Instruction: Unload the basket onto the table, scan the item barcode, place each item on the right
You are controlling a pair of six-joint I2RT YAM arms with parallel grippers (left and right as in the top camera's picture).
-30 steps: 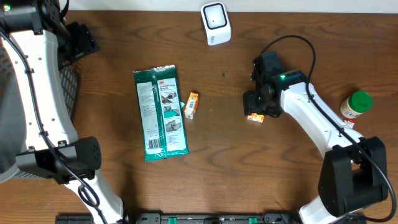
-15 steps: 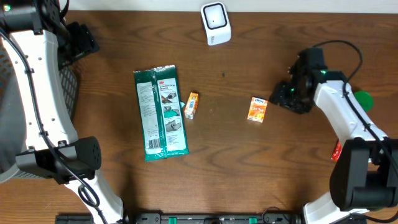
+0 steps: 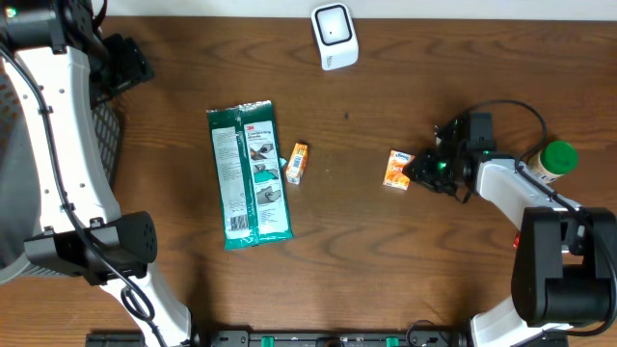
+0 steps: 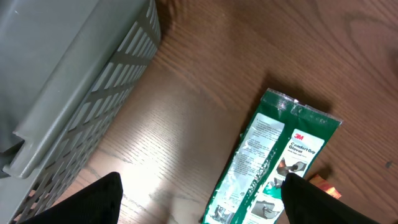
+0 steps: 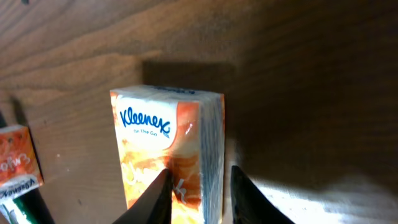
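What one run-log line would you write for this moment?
right gripper: jaws around edge of Kleenex pack, grip unclear | left gripper: open, empty | pack on table, apart from scanner

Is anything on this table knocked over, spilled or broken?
Nothing stands out: the Kleenex pack, the green glove packet and the small orange box all lie flat and intact on the table; nothing has spilled.
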